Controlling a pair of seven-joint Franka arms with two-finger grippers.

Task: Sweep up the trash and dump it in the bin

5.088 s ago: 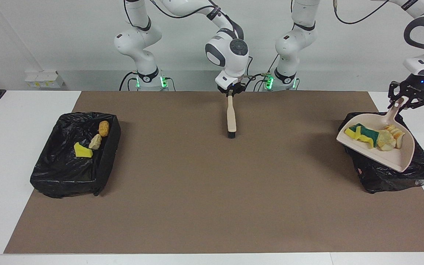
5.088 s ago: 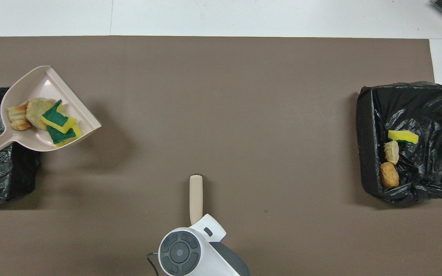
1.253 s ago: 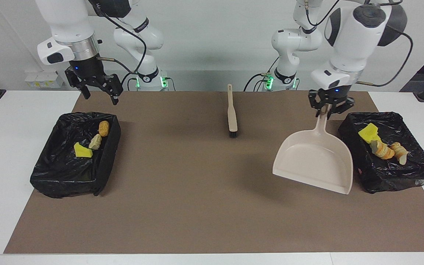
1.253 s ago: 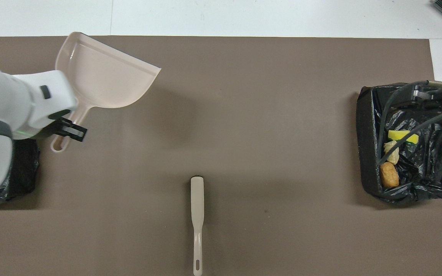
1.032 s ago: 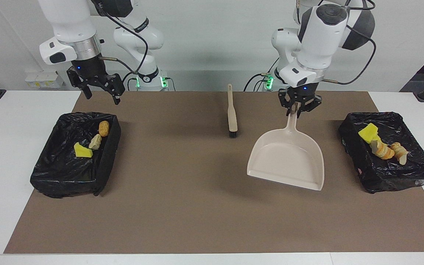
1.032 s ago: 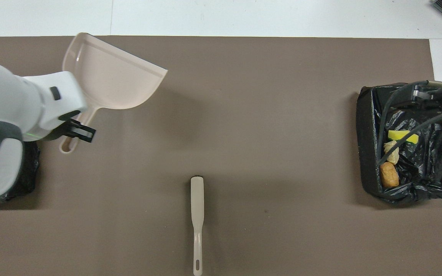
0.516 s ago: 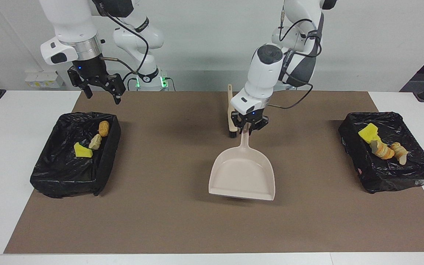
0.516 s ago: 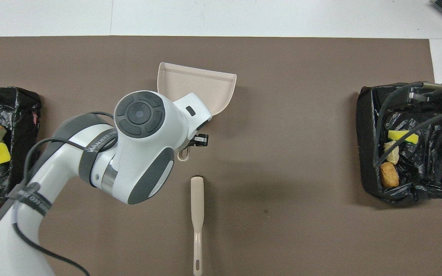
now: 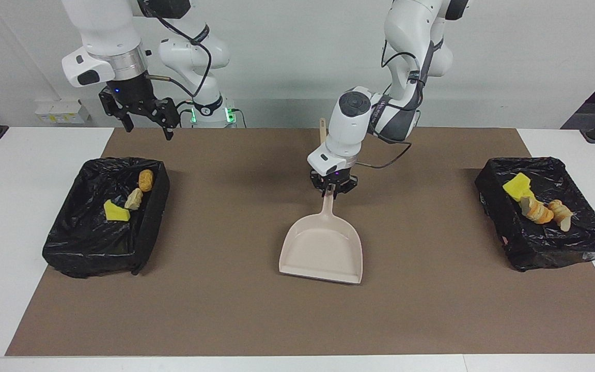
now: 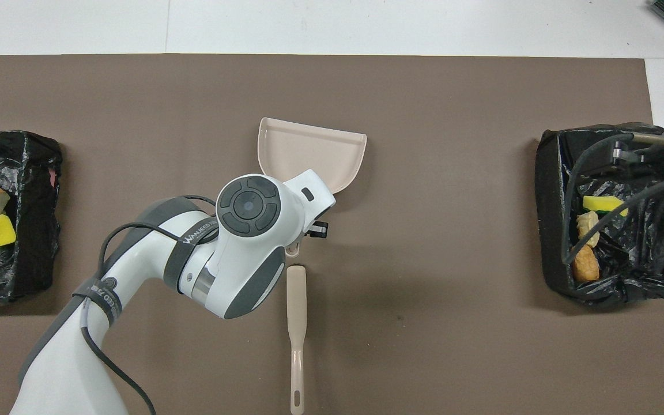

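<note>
Brown mat (image 9: 225, 310), left fingers (image 9: 332, 189) clamping dustpan (image 9: 322, 249) handle, mouth away from robots, right fingers (image 9: 167, 135) apart.

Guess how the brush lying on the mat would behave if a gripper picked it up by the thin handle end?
The brush looks like one rigid plastic piece, so it probably stays stiff. Its slim build suggests it is light. The bristle end, beside the dustpan handle held by the left gripper, is wider, so it may droop in a loose grip.
</note>
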